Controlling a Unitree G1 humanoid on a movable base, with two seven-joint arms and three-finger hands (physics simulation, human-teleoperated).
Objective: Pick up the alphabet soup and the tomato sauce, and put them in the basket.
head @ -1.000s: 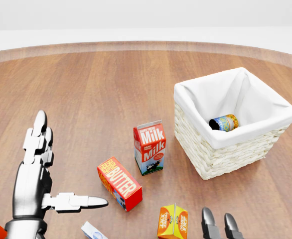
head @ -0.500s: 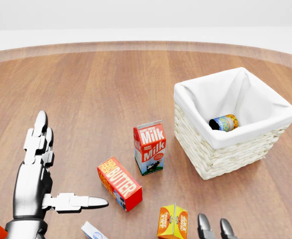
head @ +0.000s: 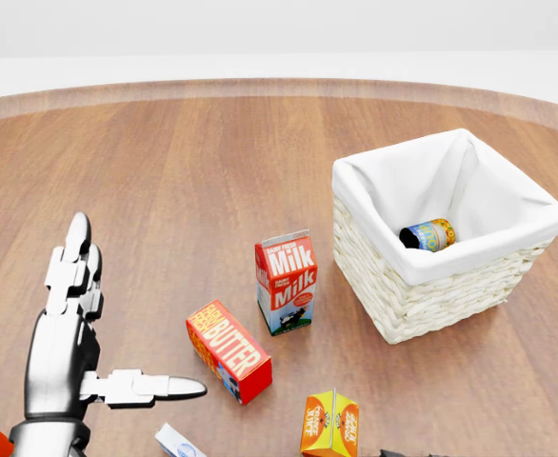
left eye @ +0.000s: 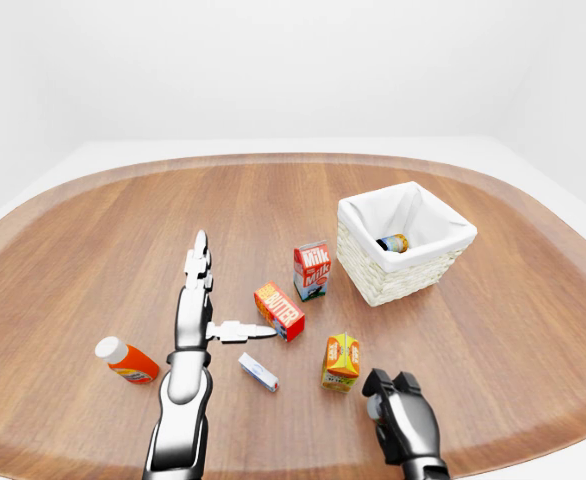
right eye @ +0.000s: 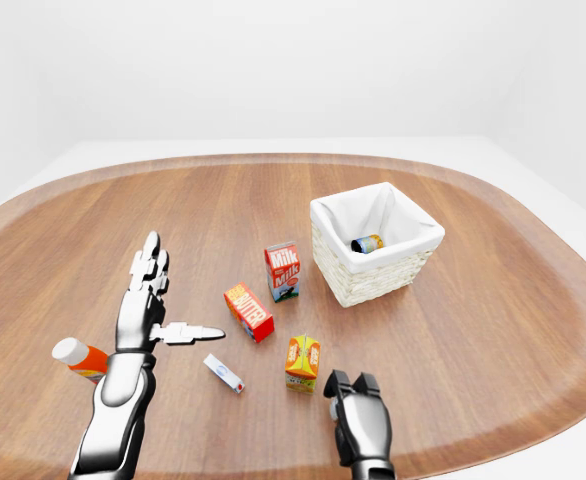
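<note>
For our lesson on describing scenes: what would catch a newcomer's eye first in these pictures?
The white-lined wicker basket at the head view's right, with a can lying inside. Next, the silver left hand at lower left, fingers spread above the wooden table. Between them stand a milk carton and a red butter box.

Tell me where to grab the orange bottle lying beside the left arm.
Grip the orange bottle round the middle of its body, probably coming down from above with the left hand, fingers across its width. It lies on its side, white cap toward the left-eye view's upper left, so its round flanks are free.
</note>
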